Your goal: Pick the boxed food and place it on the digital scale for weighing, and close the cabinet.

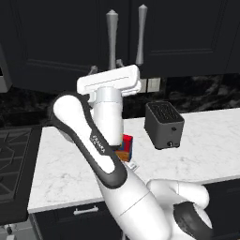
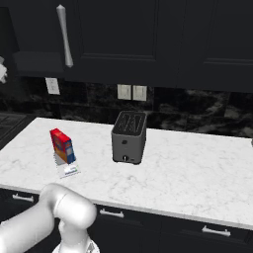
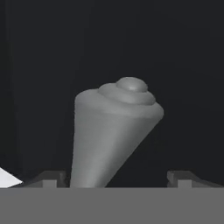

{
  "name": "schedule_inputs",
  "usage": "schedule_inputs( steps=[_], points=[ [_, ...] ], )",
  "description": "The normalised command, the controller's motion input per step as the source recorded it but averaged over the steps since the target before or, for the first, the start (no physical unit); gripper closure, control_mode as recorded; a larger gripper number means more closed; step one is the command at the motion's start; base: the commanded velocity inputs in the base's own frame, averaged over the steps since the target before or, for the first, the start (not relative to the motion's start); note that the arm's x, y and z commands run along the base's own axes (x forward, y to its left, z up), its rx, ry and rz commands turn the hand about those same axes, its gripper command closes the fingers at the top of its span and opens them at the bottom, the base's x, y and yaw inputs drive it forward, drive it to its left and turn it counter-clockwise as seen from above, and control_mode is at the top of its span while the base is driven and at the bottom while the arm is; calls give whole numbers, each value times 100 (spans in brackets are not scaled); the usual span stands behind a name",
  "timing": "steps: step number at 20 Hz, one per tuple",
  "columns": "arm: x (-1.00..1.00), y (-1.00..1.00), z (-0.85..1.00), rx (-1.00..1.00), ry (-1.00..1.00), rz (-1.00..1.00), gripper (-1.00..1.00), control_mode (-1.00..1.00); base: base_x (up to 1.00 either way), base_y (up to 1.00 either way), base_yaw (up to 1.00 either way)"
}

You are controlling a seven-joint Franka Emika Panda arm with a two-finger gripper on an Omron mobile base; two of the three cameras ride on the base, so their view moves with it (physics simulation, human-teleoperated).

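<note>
One boxed food (image 2: 63,145), one digital scale (image 2: 67,169) and one toaster (image 2: 129,137) are counted; two cabinet handles (image 1: 112,37) are seen above the toaster.

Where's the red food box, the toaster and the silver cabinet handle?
boxed food (image 2: 63,146): right base view, on its front face.
toaster (image 2: 129,138): right base view, on its front side.
cabinet handle (image 3: 109,135): hand view, on its tapered grey shaft.
</note>
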Motion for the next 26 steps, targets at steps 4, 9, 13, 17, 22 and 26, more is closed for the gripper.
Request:
schedule_inputs(
  steps=[4, 9, 13, 17, 22, 26],
  points=[
    [100, -44, -7, 10, 13, 5, -100, -100, 0, 0, 0],
    [100, -3, -33, -4, 3, -7, -100, -100, 0, 0, 0],
    [100, 0, -48, -10, 0, -21, -100, -100, 0, 0, 0],
    [100, 0, -48, -5, 0, -24, -100, -100, 0, 0, 0],
    [100, -12, -41, 0, 0, -19, -100, -100, 0, 0, 0],
    [100, -28, -49, 0, 0, -8, -100, -100, 0, 0, 0]
  ],
)
